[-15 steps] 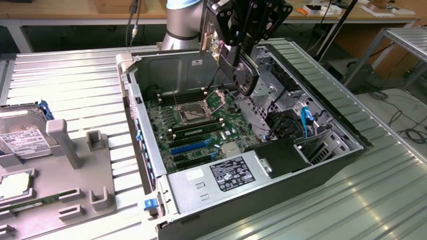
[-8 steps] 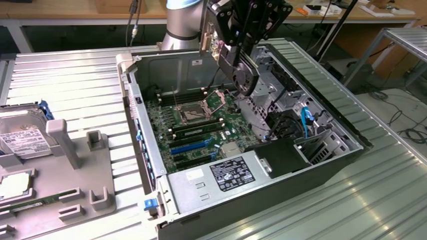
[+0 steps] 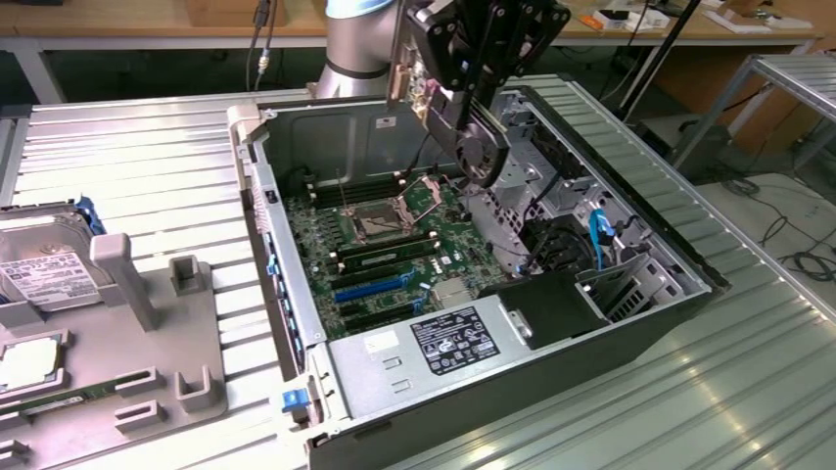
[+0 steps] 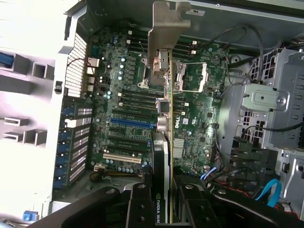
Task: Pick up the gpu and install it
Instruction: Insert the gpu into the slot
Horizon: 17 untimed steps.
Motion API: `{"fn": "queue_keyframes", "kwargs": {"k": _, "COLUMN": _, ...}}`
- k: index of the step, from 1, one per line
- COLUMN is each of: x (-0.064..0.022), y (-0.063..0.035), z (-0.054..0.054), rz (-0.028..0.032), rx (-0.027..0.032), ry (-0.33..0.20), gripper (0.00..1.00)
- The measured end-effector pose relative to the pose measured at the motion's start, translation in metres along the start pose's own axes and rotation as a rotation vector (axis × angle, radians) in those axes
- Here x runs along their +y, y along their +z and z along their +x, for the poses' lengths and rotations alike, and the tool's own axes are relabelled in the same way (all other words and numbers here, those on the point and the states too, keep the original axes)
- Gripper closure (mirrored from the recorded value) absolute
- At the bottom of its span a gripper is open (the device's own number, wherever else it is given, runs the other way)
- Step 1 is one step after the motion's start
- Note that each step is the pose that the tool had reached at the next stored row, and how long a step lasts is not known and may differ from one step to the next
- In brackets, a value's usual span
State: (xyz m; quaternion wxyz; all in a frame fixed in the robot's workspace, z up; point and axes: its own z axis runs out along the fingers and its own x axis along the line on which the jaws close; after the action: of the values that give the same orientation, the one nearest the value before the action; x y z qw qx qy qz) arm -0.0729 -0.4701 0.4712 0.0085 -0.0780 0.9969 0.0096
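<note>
The gpu [image 3: 473,147] hangs edge-down over the open computer case [image 3: 281,245], above the motherboard [image 3: 392,235]. My gripper [image 3: 477,59] is shut on the card's upper part. In the wrist view the gpu [image 4: 164,142] appears edge-on, its silver end bracket [image 4: 167,28] at the far end and its black cooler face running back between my gripper [image 4: 164,206] fingers [image 4: 137,204]. The card floats clear of the board, roughly over the blue expansion slot [image 4: 133,124] and the CPU socket [image 4: 190,76]. That blue slot [image 3: 372,287] lies bare on the board.
A power supply [image 3: 438,343] fills the case's near corner, and a drive cage [image 3: 575,166] with a blue cable [image 3: 601,235] lines the exterior view's right. A grey fixture tray [image 3: 144,323] on the exterior view's left holds a silver hard drive [image 3: 39,274]. The memory slots are empty.
</note>
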Motion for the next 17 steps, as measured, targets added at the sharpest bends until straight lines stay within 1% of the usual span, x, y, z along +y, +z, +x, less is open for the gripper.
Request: {"fn": "queue_keyframes", "kwargs": {"k": 17, "x": 0.0, "y": 0.0, "z": 0.0, "rz": -0.0022, "rx": 0.0022, "ry": -0.121, "gripper": 0.73}}
